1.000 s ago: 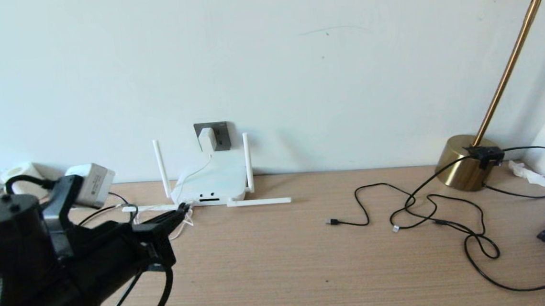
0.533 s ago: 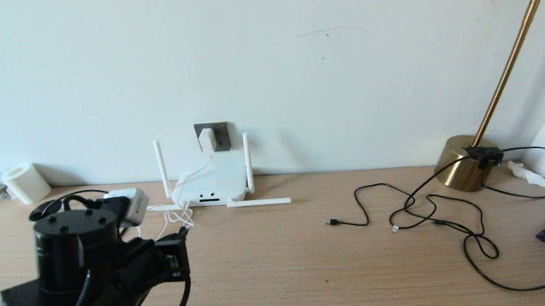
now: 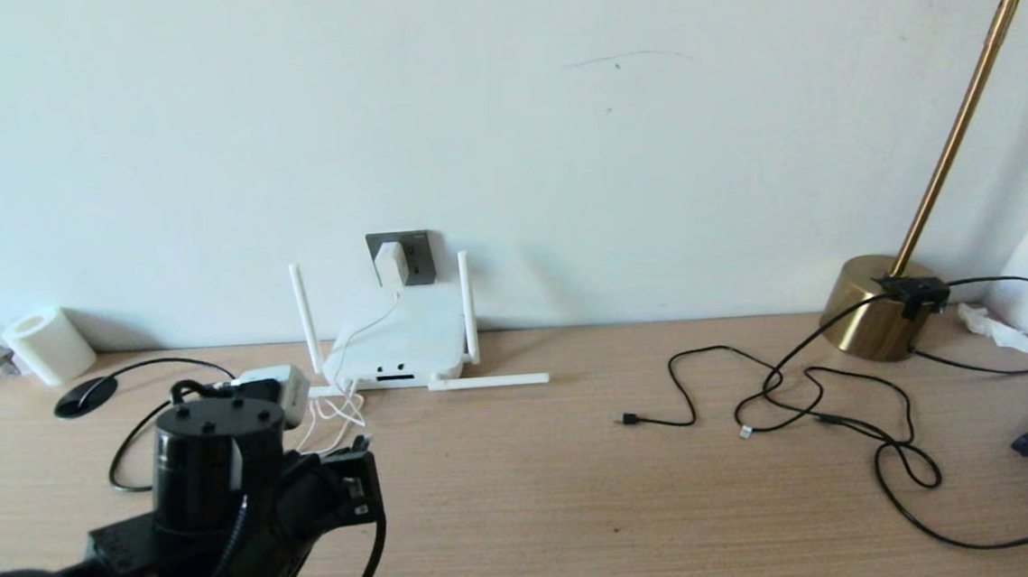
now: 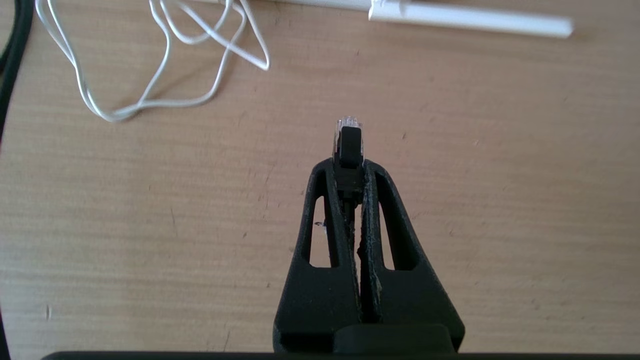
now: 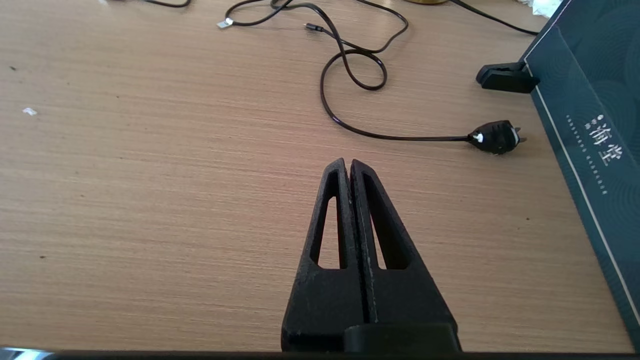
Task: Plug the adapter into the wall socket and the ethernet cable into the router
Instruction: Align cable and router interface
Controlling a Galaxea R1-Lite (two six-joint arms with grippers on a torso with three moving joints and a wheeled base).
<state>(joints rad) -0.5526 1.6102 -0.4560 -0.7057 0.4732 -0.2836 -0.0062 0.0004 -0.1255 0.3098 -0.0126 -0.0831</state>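
Observation:
My left gripper [image 4: 348,167] is shut on the black plug of the ethernet cable [image 4: 348,142], whose clear tip sticks out past the fingertips. In the head view this gripper [image 3: 358,446] hovers low over the desk, a short way in front of the router [image 3: 395,340] and slightly to its left. The cable [image 3: 153,361] trails off to the left. The white router stands against the wall with two antennas up and two lying flat. The adapter [image 3: 391,263] sits in the dark wall socket [image 3: 414,252] above it; its thin white cord [image 4: 150,100] loops on the desk. My right gripper [image 5: 348,162] is shut and empty.
Thin black cords [image 3: 801,386] sprawl over the right half of the desk, ending in a black plug [image 5: 495,136]. A brass lamp base [image 3: 877,304] stands back right, a dark box [image 5: 590,125] at the right edge. A white cylinder [image 3: 47,344] stands back left.
My left arm has drawn back from the router's front toward me and dropped lower, still holding the ethernet plug. The right arm has not moved.

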